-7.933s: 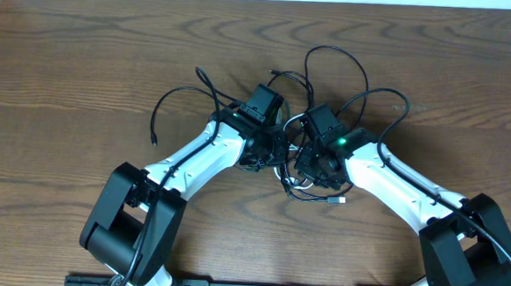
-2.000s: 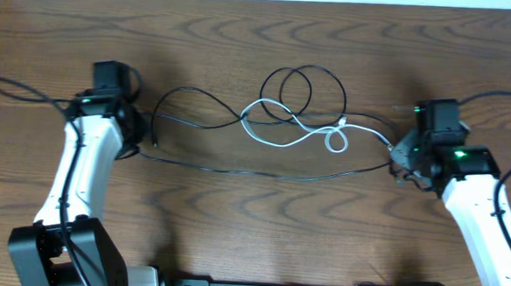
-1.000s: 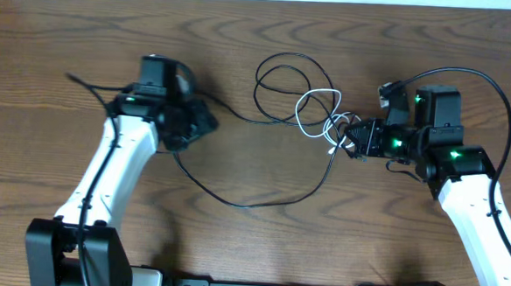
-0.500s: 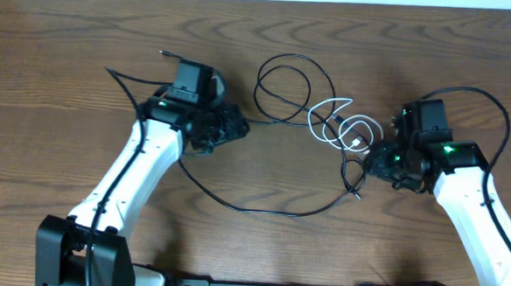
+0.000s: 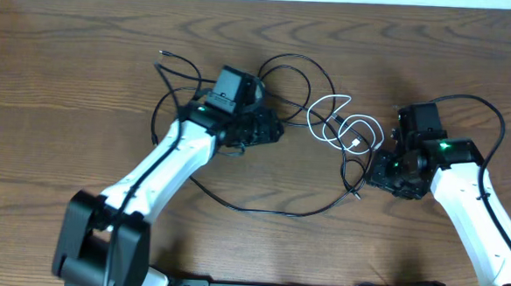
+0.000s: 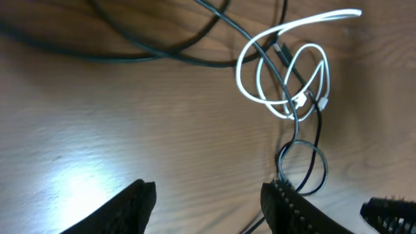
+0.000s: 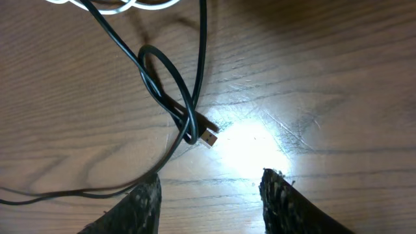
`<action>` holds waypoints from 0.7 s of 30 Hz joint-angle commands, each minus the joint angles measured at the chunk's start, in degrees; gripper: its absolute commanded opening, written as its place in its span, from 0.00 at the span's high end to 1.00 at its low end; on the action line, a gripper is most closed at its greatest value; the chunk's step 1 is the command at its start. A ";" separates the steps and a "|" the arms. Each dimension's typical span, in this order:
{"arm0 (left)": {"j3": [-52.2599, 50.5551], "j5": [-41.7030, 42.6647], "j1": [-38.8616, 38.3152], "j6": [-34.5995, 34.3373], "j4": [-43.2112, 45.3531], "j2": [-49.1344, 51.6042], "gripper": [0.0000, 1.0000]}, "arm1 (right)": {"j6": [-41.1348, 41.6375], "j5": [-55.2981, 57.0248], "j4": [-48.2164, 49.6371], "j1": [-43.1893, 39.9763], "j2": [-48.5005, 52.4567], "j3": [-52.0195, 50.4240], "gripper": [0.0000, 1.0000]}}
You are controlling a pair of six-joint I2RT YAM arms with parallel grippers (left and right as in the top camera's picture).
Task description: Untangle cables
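Over the desk (image 5: 67, 54), left jaws and right jaws are hanging wide, empty; the right jaws are best pinching the black cable (image 7: 202, 32) beside its plug (image 7: 208, 138), avoiding the white cable (image 6: 305, 23).

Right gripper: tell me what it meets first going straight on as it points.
Probably the knotted loop of the black cable, by its plug, just ahead of the open right gripper; depth is unclear.

left arm (image 5: 162, 164): white shells, black joints, green LED (image 5: 198, 110) at wrist | right arm (image 5: 467, 202): same white and black, green wrist light (image 5: 440, 146), thin black wire (image 5: 500, 121) looping off wrist | left gripper (image 6: 208, 201), right gripper (image 7: 211, 195): black ribbed fingers (image 6: 133, 205)
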 commanded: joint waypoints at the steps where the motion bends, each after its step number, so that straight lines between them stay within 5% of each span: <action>1: -0.13 5.29 -1.92 -1.33 4.26 3.37 0.43 | 1.18 -0.57 0.33 1.68 0.07 -1.95 0.55; 7: -0.13 8.39 -5.90 -3.08 13.46 8.70 0.43 | 4.17 -1.44 4.92 3.08 0.07 -6.80 0.57; 12: -0.13 8.31 -9.73 -5.07 20.33 11.96 0.43 | 5.62 -1.42 10.19 3.15 0.07 -10.29 0.67; 21: -0.13 -0.39 -14.45 -6.97 27.67 15.91 0.43 | 9.55 -1.11 17.81 3.15 0.07 -14.45 0.80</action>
